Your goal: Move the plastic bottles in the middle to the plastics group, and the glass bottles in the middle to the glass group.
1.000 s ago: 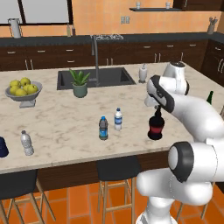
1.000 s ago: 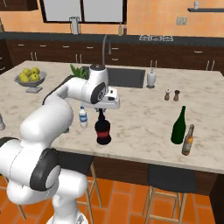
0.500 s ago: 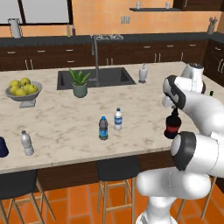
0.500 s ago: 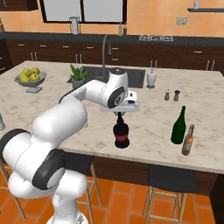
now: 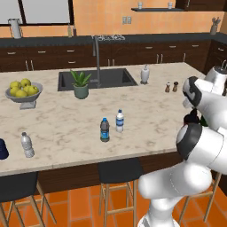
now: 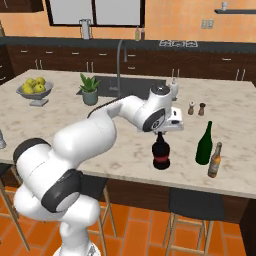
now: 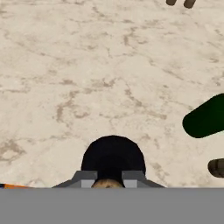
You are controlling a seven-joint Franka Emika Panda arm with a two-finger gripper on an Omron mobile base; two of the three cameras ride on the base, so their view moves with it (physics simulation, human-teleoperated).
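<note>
My gripper (image 6: 160,132) is shut on the thin neck of the dark squat bottle (image 6: 161,155), which has a red label and stands upright at the counter surface. To its right stand the tall green bottle (image 6: 204,144) and the slim brown bottle (image 6: 215,161). The hand view looks down on the dark bottle (image 7: 113,155) between my fingers (image 7: 85,177), with the green bottle (image 7: 204,116) and the brown bottle (image 7: 216,167) at right. Mid-counter stand the darker blue-capped bottle (image 5: 104,130) and the clear blue-capped bottle (image 5: 119,121). The white-capped water bottle (image 5: 27,145) stands far left.
Salt and pepper shakers (image 6: 196,108) stand behind the green bottle, a white soap dispenser (image 6: 173,89) by the sink (image 5: 98,79). A potted plant (image 5: 80,84) and a fruit bowl (image 5: 24,91) sit at the back left. A dark blue object (image 5: 2,149) lies at the left edge.
The arm has swung right with the dark squat bottle, from beside the blue-capped bottles to a spot just left of the green and brown bottles.
</note>
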